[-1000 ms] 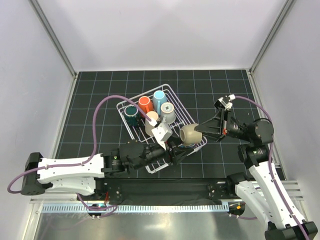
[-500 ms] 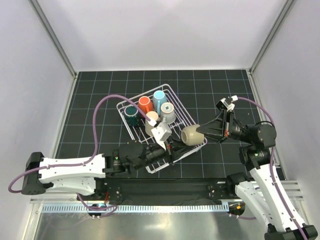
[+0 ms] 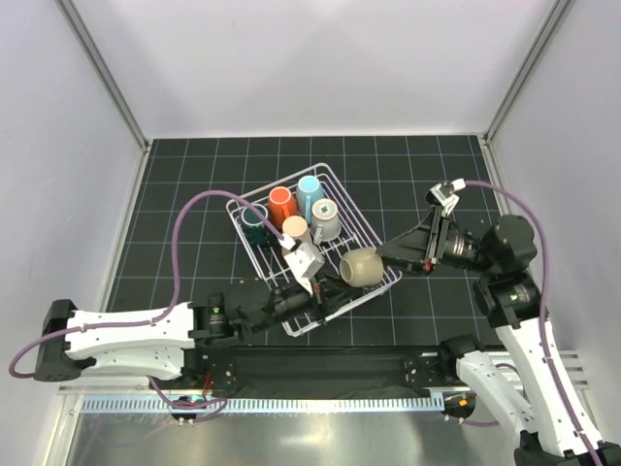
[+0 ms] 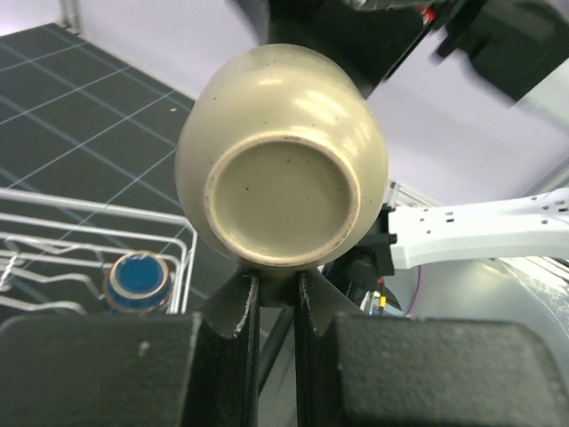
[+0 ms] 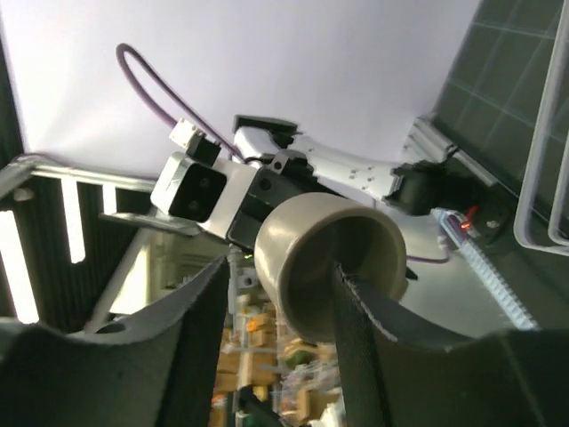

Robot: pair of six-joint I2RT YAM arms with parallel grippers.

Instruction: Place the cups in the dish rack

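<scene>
The olive-beige cup (image 3: 359, 264) is glazed and rounded, with a flat unglazed foot ring that faces the left wrist camera. It lies on its side in the air above the dish rack's (image 3: 342, 190) 4 o'clock corner. The right gripper (image 3: 383, 254) is at 3 o'clock, its fingers open and apart, one inside the mouth. The left gripper (image 3: 330, 294) holds the cup from just below at 7 o'clock, its fingers nearly together with only a narrow slit.

The white wire rack stands skewed on the black gridded worktop (image 3: 194, 175). It holds an orange cup (image 3: 280, 202), a light blue cup (image 3: 310, 190), a dark teal cup (image 3: 254, 221), a grey-white cup (image 3: 324, 218), a beige tumbler (image 3: 294, 231) and a navy cup (image 4: 138, 277).
</scene>
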